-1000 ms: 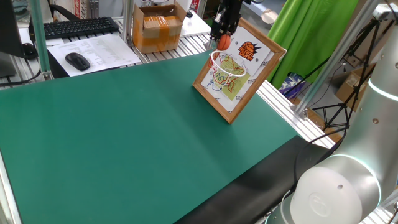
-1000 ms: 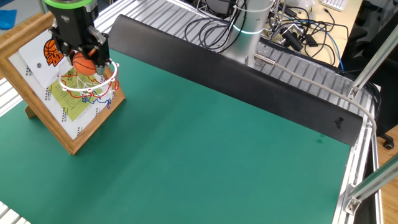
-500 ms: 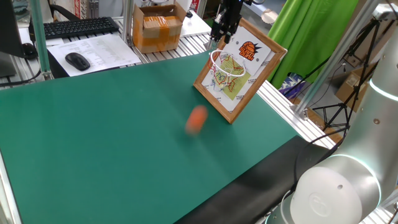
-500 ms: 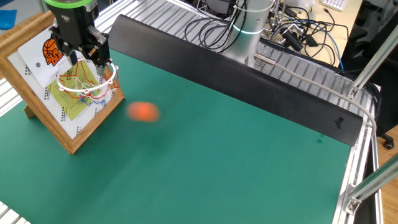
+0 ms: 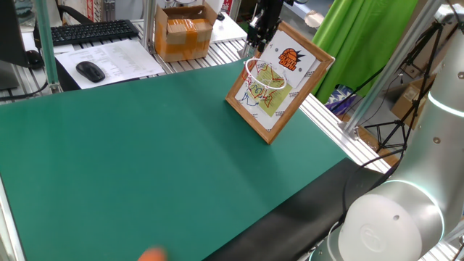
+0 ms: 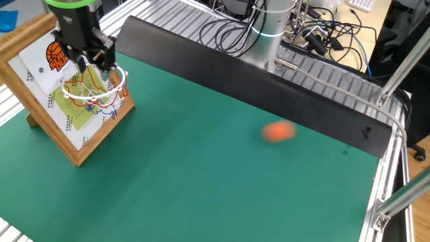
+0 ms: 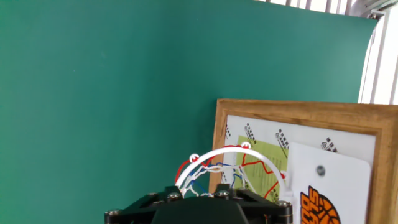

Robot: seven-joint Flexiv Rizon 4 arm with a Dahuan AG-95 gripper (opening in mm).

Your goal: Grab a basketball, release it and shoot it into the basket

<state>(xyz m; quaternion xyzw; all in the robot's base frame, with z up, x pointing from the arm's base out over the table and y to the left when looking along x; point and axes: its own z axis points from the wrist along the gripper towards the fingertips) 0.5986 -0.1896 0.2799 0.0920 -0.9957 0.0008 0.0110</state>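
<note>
Well, the claw (image 6: 85,59) hangs apart and empty over the basket (image 6: 94,91), yet the basketball (image 6: 278,132) is loose far across the counter (image 6: 222,175), apparently needing another grab.

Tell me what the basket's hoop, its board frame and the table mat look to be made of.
Hoop: thin white-coated wire, probably metal, with a string net hanging below it.
Board frame: light brown wood, with visible grain in the hand view and a smooth finish.
Table mat: matte green sheet, likely rubber or vinyl, flat with little glare.
</note>
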